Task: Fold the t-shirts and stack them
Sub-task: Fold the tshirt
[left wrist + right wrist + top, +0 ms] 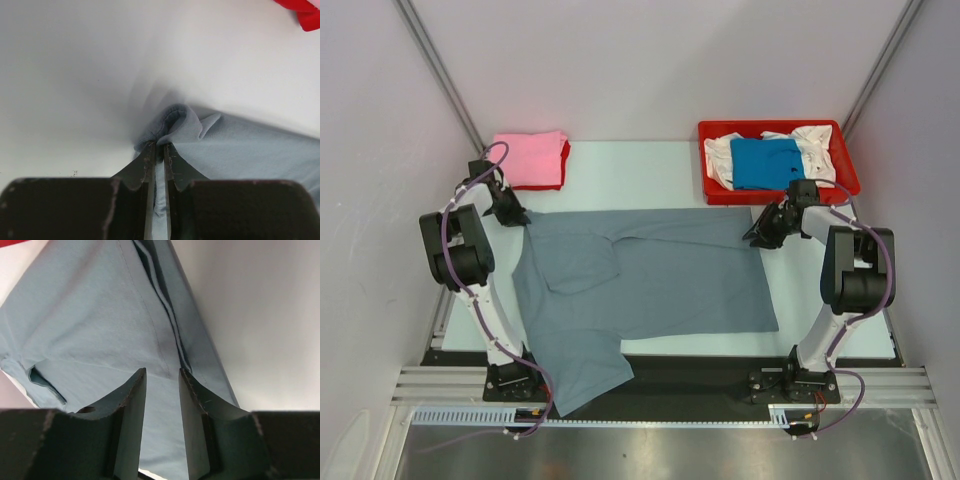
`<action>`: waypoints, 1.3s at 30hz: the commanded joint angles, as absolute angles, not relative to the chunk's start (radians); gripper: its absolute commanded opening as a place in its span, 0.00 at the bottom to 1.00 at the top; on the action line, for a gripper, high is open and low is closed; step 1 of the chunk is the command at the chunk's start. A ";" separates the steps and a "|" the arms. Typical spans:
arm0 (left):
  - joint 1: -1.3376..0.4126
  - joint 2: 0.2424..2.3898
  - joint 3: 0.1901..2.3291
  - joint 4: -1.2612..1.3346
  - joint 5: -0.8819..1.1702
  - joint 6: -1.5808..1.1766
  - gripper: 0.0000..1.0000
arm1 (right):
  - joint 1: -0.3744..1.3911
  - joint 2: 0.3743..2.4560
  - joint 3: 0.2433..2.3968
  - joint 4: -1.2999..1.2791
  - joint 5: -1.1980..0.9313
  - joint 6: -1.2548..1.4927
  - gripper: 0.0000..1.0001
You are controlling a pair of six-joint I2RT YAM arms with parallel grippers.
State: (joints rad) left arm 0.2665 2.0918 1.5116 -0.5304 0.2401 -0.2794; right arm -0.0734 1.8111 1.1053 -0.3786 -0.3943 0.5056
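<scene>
Grey t-shirt point(660, 280) spread flat across desk point(640, 170), near sleeve drooping over front edge. Left fingers point(150, 157) clamped on bunched fold at shirt's far left corner. Right fingers point(136, 390) apart, over far right hem. Pink t-shirt point(530, 158) folded atop red t-shirt point(565, 165), far left. Blue t-shirt point(765, 162) and white t-shirt point(817, 145) heaped in red tray point(775, 127), far right.

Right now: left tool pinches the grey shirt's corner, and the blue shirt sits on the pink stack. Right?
Not quite. The blue shirt lies in the red tray, per the top view; the left tool does pinch the grey shirt.
</scene>
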 commanded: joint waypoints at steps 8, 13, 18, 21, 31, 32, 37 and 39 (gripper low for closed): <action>0.264 2.072 1.537 -0.505 0.239 -0.261 0.13 | -0.083 1.868 1.183 -0.260 -0.373 0.474 0.39; 0.264 2.077 1.529 -0.506 0.241 -0.258 0.13 | -0.083 1.887 1.196 -0.175 -0.356 0.477 0.40; 0.264 2.074 1.519 -0.506 0.242 -0.252 0.13 | -0.080 1.931 1.218 -0.135 -0.327 0.500 0.40; 0.264 2.071 1.513 -0.505 0.242 -0.245 0.13 | -0.072 1.957 1.233 -0.117 -0.321 0.499 0.40; 0.264 2.075 1.497 -0.503 0.242 -0.239 0.13 | -0.051 1.983 1.238 -0.038 -0.298 0.500 0.37; 0.264 2.074 1.496 -0.502 0.242 -0.238 0.13 | -0.051 1.988 1.241 -0.034 -0.301 0.503 0.36; 0.264 2.071 1.486 -0.502 0.235 -0.233 0.13 | -0.046 1.980 1.236 -0.018 -0.304 0.499 0.29; 0.264 2.072 1.482 -0.499 0.233 -0.233 0.13 | -0.048 1.986 1.238 -0.017 -0.322 0.506 0.22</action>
